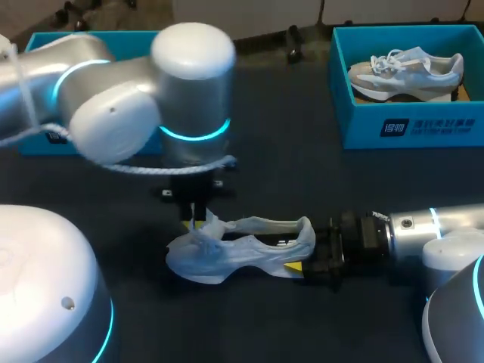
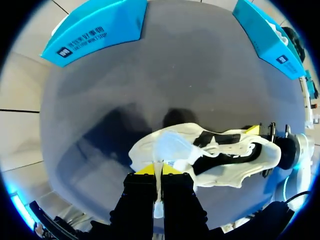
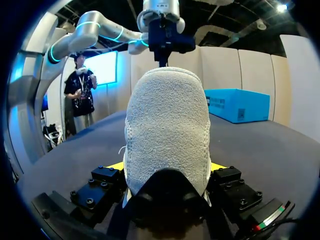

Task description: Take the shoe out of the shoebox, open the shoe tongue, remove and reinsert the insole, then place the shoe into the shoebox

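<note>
A white shoe [image 1: 242, 251] lies on the dark table, toe to the left. From above, my left gripper [image 1: 195, 213] comes down on the shoe's front top. In the left wrist view that gripper [image 2: 161, 169] is shut, pinching the edge of the shoe tongue [image 2: 172, 145], and a thin white strip runs back between its fingers. My right gripper [image 1: 310, 261] holds the shoe's heel from the right. Seen from the right wrist, the heel [image 3: 167, 120] fills the space between the fingers, both touching it, with my left gripper above the far end.
An open blue shoebox [image 1: 408, 125] at the back right holds another pale shoe [image 1: 404, 69]. A second blue box [image 1: 38, 144] stands at the back left, mostly hidden behind my left arm. Dark bare table lies between the boxes and the shoe.
</note>
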{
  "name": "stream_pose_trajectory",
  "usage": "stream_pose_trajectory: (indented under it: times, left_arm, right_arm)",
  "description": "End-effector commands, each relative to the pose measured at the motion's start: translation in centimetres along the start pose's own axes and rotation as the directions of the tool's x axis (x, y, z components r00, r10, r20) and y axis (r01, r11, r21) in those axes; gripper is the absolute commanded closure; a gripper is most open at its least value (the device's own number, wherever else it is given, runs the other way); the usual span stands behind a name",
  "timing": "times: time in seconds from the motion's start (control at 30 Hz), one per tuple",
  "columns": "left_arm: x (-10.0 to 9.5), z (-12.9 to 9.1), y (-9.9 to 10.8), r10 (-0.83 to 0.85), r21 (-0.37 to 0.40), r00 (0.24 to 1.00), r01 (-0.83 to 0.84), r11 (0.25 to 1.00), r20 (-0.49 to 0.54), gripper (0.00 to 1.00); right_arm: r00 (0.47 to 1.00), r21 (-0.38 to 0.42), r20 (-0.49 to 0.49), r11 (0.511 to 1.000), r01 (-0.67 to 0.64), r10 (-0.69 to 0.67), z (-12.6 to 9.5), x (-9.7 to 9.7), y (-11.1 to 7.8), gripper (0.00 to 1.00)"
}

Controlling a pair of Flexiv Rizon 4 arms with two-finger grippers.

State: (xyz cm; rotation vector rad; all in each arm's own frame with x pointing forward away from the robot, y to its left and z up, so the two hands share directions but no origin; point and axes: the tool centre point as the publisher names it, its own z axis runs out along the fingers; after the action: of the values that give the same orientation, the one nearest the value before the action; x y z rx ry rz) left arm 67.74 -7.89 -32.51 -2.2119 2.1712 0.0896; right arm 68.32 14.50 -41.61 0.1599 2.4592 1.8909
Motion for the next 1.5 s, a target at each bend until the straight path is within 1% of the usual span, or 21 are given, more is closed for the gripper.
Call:
stream_pose_trajectory:
  times: [0.03,0.1,0.13,0.2,0.37,0.43,0.47,0.57,0.7,0.83,0.93,1.03,1.1,1.2,1.27,1.37,1.43,1.47,1.5]
  left_arm:
    - [-1.2,1.0,-0.3,-0.003,-0.016,0.886,-0.005,1.000,-0.463,1.00]
    - [-1.5,1.4,-0.3,-0.001,-0.020,0.882,-0.010,1.000,-0.471,0.98]
    - [-1.6,1.6,-0.2,0.002,-0.020,0.881,-0.013,1.000,-0.473,0.93]
    - [-2.0,1.8,-0.1,0.001,-0.029,0.877,-0.018,0.999,-0.480,0.86]
    - [-2.9,2.5,0.2,-0.007,-0.043,0.875,-0.015,0.999,-0.483,0.73]
    - [-3.2,2.7,0.2,-0.012,-0.049,0.876,-0.013,0.999,-0.482,0.71]
    - [-3.5,2.9,0.3,-0.015,-0.053,0.878,-0.011,0.999,-0.478,0.64]
    - [-4.2,3.2,0.4,-0.016,-0.057,0.884,-0.012,0.998,-0.467,0.53]
    - [-4.8,3.4,0.7,-0.007,-0.052,0.894,-0.019,0.998,-0.448,0.48]
    - [-5.2,4.0,0.9,-0.003,-0.060,0.907,-0.024,0.998,-0.421,0.50]
    - [-5.5,3.8,0.9,0.013,-0.061,0.915,-0.041,0.997,-0.404,0.50]
    - [-6.1,2.7,0.4,0.052,-0.061,0.913,-0.083,0.995,-0.405,0.51]
    - [-6.4,1.7,0.1,0.079,-0.045,0.911,-0.106,0.993,-0.405,0.51]
    - [-6.6,-0.9,-0.7,0.148,0.003,0.906,-0.160,0.987,-0.397,0.51]
    - [-6.6,-2.7,-1.1,0.207,0.014,0.896,-0.219,0.976,-0.393,0.51]
    - [-6.2,-5.3,-1.5,0.292,0.048,0.877,-0.297,0.954,-0.380,0.52]
    - [-5.7,-6.7,-1.8,0.326,0.068,0.867,-0.325,0.943,-0.377,0.52]
    - [-5.3,-7.7,-1.8,0.364,0.092,0.862,-0.355,0.930,-0.352,0.52]
    - [-4.9,-8.2,-1.7,0.388,0.130,0.870,-0.365,0.922,-0.305,0.51]
  right_arm:
    - [1.000,0.002,0.002,1.000,0.000,0.000,0.1,0.0,0.0,1.00]
    - [1.000,0.002,0.002,1.000,0.000,0.000,0.1,0.0,0.0,1.00]
    - [1.000,0.002,0.002,1.000,0.000,0.000,0.1,0.0,0.0,1.00]
    - [1.000,0.002,0.002,1.000,0.000,0.000,0.1,0.0,0.0,1.00]
    - [1.000,0.002,0.002,1.000,0.000,0.000,0.1,0.0,0.0,1.00]
    - [1.000,0.002,0.002,1.000,0.000,0.000,0.1,0.0,0.0,1.00]
    - [1.000,0.002,0.002,1.000,0.000,0.000,0.1,0.0,0.0,1.00]
    - [1.000,0.002,0.002,1.000,0.000,0.000,0.1,0.0,0.0,1.00]
    - [1.000,0.002,0.002,1.000,0.000,0.000,0.1,0.0,0.0,1.00]
    - [1.000,0.002,0.002,1.000,0.000,0.000,0.1,0.0,0.0,1.00]
    - [1.000,0.002,0.002,1.000,0.000,0.000,0.1,0.0,0.0,1.00]
    - [1.000,0.002,0.002,1.000,0.000,0.000,0.1,0.0,0.0,1.00]
    - [1.000,0.002,0.002,1.000,0.000,0.000,0.1,0.0,0.0,1.00]
    - [1.000,0.002,0.002,1.000,0.000,0.000,0.1,0.0,0.0,1.00]
    - [1.000,0.002,0.002,1.000,0.000,0.000,0.1,0.0,0.0,1.00]
    - [1.000,0.002,0.002,1.000,0.000,0.000,0.1,0.0,0.0,1.00]
    - [1.000,0.002,0.002,1.000,0.000,0.000,0.1,0.0,0.0,1.00]
    - [1.000,0.002,0.002,1.000,0.000,0.000,0.1,0.0,0.0,1.00]
    - [1.000,0.002,0.002,1.000,0.000,0.000,0.1,0.0,0.0,1.00]
